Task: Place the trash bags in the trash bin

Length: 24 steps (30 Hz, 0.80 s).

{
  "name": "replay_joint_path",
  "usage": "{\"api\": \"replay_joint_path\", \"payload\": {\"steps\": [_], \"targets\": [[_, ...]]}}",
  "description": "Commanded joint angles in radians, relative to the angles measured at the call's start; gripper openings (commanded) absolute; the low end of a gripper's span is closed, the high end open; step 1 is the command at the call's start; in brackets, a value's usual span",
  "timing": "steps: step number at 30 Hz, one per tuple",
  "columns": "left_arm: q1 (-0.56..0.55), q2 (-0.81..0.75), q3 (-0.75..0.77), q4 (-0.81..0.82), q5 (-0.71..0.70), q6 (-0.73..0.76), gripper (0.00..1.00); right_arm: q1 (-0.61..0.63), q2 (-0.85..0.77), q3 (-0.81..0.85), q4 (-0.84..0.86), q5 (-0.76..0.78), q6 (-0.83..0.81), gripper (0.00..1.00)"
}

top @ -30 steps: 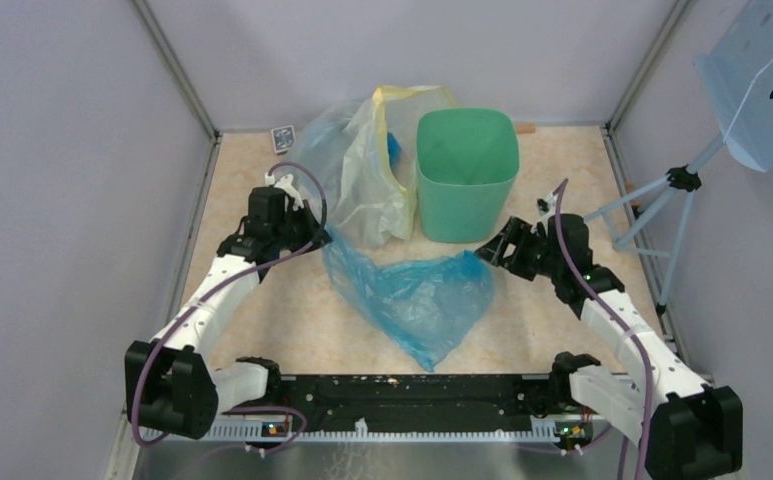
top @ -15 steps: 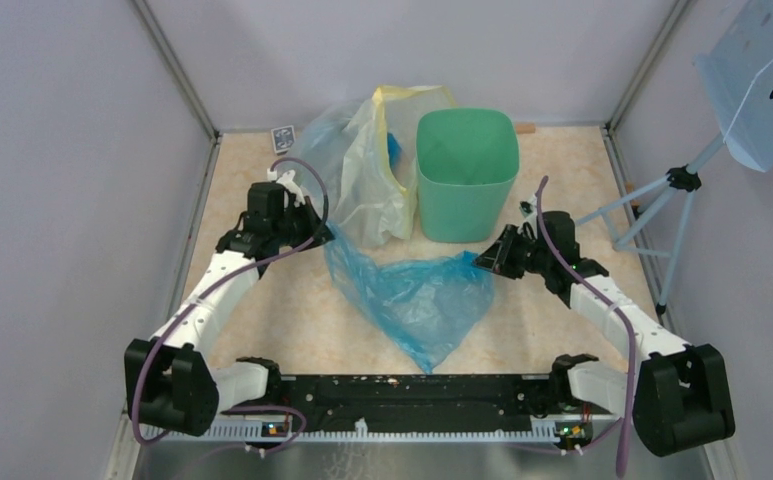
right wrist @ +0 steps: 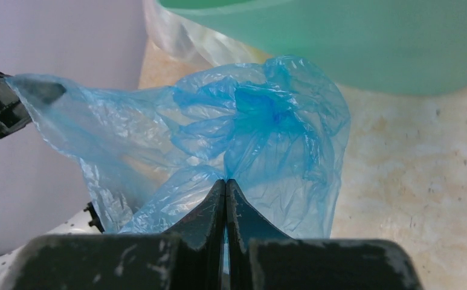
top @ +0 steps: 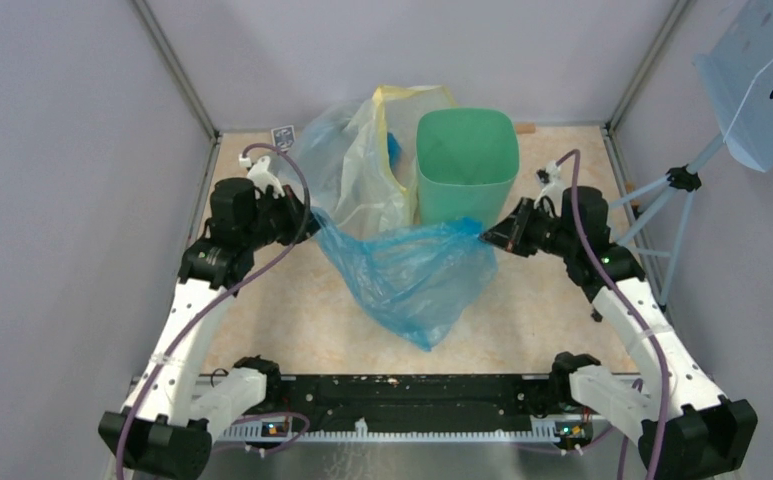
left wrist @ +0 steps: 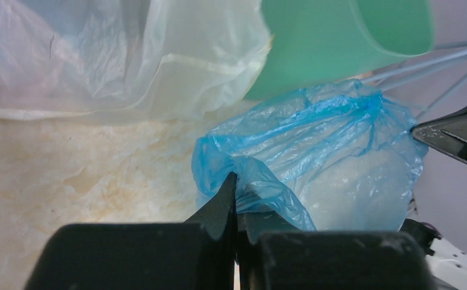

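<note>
The thin blue trash bag hangs stretched between my two grippers, lifted off the table just in front of the mint-green trash bin. My left gripper is shut on the bag's left corner; in the left wrist view its jaws pinch a fold of blue film. On the other side, my right gripper is shut on the bag's right edge, next to the bin's front wall. The right wrist view has the closed tips biting the crinkled bag, with the bin above.
A large clear-and-yellowish plastic sack slumps against the bin's left side at the back. A pale blue stand with a perforated tray rises at the right wall. Grey walls close in the beige table on three sides.
My right gripper closed on the bag's right edge. Both arms then rose, lifting the blue bag off the table and holding it spread in front of the bin.
</note>
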<state>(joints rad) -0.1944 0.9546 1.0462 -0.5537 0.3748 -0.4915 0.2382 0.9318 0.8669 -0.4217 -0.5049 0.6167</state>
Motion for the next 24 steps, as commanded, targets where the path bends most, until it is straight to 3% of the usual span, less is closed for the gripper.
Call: {"api": "replay_joint_path", "payload": {"steps": [1,5,11,24], "targets": [[0.006,-0.078,0.121,-0.028,0.007,-0.04,0.0,-0.008,-0.009,0.217,-0.085,-0.01,-0.034,0.0],[0.006,-0.071,0.256,-0.045,0.015,-0.051,0.0,-0.008,0.049,0.392,-0.127,0.04,-0.064,0.0],[0.006,-0.007,0.372,0.1,0.061,-0.104,0.0,-0.01,0.231,0.616,-0.117,0.101,-0.077,0.0],[0.001,0.345,0.616,0.487,0.263,-0.231,0.0,-0.029,0.723,1.073,-0.173,0.361,-0.173,0.0]]}}
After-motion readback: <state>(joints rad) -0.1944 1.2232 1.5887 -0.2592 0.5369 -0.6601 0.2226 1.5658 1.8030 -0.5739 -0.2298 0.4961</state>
